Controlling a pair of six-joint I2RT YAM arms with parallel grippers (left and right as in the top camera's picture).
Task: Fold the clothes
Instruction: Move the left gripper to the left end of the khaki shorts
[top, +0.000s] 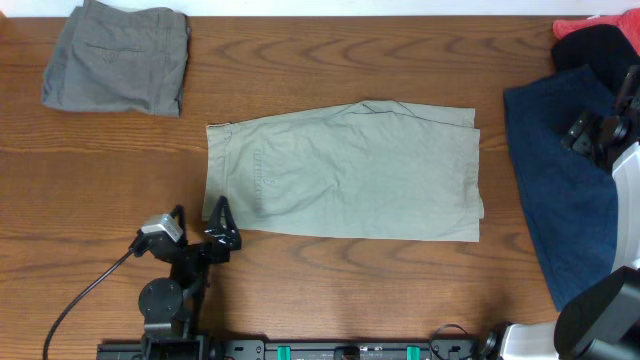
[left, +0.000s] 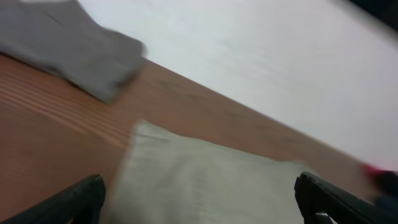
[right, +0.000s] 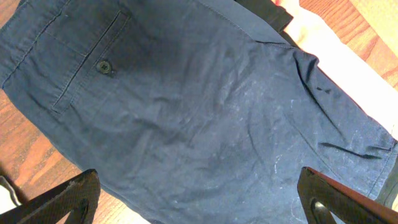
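Note:
A light beige-khaki pair of shorts (top: 345, 172) lies flat in the middle of the table, folded lengthwise. It also shows blurred in the left wrist view (left: 205, 180). My left gripper (top: 217, 222) is open and empty just off the shorts' front left corner; its fingertips spread wide in the left wrist view (left: 199, 202). My right gripper (top: 590, 135) is open and empty above a navy pair (top: 560, 190) at the right; the right wrist view (right: 199, 196) shows the navy pair (right: 199, 112) and its buttoned back pocket beneath the jaws.
A folded grey pair (top: 120, 60) lies at the far left, also in the left wrist view (left: 74, 50). A black garment (top: 595, 50) and a red one (top: 590, 28) lie at the far right corner. Bare wood surrounds the khaki shorts.

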